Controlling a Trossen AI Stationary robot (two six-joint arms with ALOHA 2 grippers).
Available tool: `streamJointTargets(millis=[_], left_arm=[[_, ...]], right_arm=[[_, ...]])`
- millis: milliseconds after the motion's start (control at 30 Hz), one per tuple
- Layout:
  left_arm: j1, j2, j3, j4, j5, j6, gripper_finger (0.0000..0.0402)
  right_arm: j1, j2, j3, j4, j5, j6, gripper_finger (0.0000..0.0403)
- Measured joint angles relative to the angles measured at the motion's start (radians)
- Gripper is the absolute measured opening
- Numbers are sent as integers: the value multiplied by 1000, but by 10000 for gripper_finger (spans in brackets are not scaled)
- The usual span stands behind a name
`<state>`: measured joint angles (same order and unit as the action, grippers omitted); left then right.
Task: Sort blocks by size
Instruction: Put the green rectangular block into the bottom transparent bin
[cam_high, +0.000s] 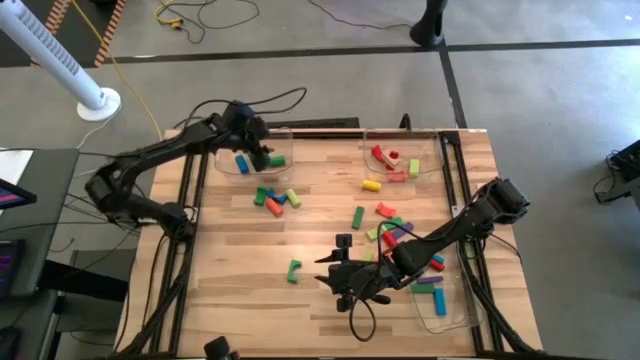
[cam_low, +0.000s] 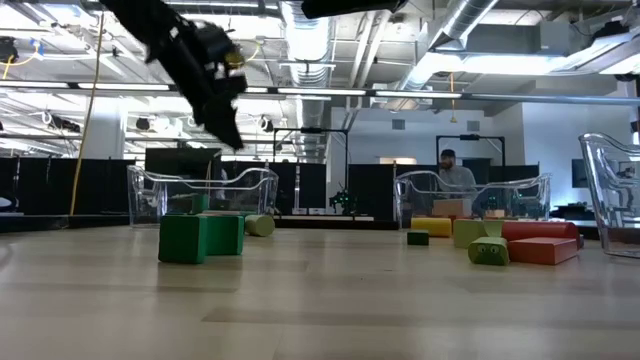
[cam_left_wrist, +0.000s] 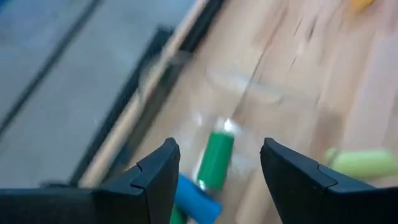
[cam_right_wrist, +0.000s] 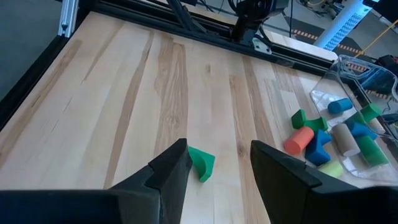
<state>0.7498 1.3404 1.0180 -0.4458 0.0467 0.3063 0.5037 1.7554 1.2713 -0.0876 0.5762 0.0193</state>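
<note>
Block (cam_right_wrist: 200, 163) beyond right hand (cam_right_wrist: 214, 163) (open)

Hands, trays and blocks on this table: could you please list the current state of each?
Left hand: open, empty, over the far-left tray.
Right hand: open, empty, near the lone green block.
Far-left tray: holds a blue and a green block.
Green block: lying in that tray.
Lone green block: loose on the table.
Near-right tray: holds several blocks.
</note>
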Motion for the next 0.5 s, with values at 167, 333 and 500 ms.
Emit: streamJointTargets(millis=[167, 333, 500], left_arm=[[-67, -171, 0, -2, 1, -44, 213], [-198, -368, -32, -68, 94, -118, 213], [-417, -576, -157, -91, 116, -203, 213]], right_arm=[[0, 0, 0, -14, 0, 0, 202], [0, 0, 0, -23, 0, 0, 202], [0, 0, 0, -36, 0, 0, 202]])
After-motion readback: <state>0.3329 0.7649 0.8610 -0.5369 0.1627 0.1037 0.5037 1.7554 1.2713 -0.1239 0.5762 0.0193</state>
